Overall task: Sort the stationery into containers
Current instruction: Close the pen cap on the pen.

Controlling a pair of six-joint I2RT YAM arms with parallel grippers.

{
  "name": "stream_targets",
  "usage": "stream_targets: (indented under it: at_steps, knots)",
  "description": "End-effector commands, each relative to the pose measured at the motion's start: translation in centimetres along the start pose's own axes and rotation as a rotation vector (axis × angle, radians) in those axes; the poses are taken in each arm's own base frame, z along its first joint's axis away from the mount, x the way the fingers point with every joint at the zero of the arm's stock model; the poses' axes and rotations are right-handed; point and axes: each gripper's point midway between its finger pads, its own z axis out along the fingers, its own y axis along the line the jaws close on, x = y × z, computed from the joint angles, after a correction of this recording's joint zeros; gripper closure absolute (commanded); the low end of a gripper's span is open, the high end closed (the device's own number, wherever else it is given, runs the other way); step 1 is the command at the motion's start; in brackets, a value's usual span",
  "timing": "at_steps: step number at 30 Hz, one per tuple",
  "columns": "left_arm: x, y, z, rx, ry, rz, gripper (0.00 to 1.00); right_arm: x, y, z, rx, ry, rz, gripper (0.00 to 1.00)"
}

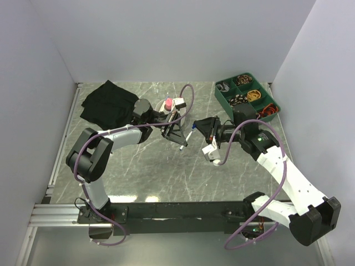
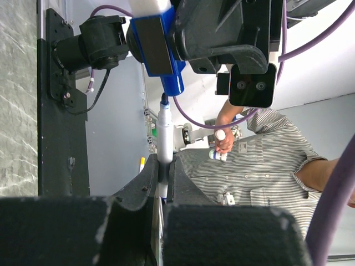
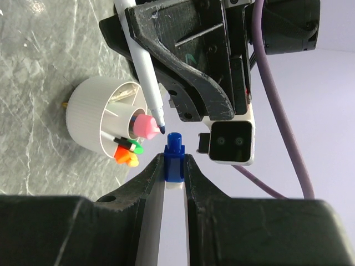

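Above table (image 1: 138, 177), left pincer (image 2: 164, 178) clamps pen (image 2: 165, 130), rear hidden; right pincer (image 3: 175, 167) clamps blue cap (image 3: 175, 145), base hidden

I'm looking down at a grey marbled tabletop (image 1: 144, 177). On it stands the round white bowl (image 3: 89, 113) (divided inside, with pink, orange and green stationery (image 3: 125, 156) poking out). The floppy black bag (image 1: 108, 102) lies just left of that bowl, and a green compartment tray (image 1: 224, 101) sits well to its right.
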Motion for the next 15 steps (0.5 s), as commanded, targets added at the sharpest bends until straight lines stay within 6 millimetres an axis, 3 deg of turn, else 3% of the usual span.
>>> stream_targets:
  at_steps: [1,15]
  knots:
    - [3.12,-0.85,-1.24,0.0,0.201,0.075,0.99,0.41,-1.73,-0.61,0.035,0.027,-0.031,1.0]
    - [3.04,-0.78,-1.47,-0.005,0.194,0.081,0.99,0.04,-1.15,-0.6,0.003,0.011,-0.036,1.0]
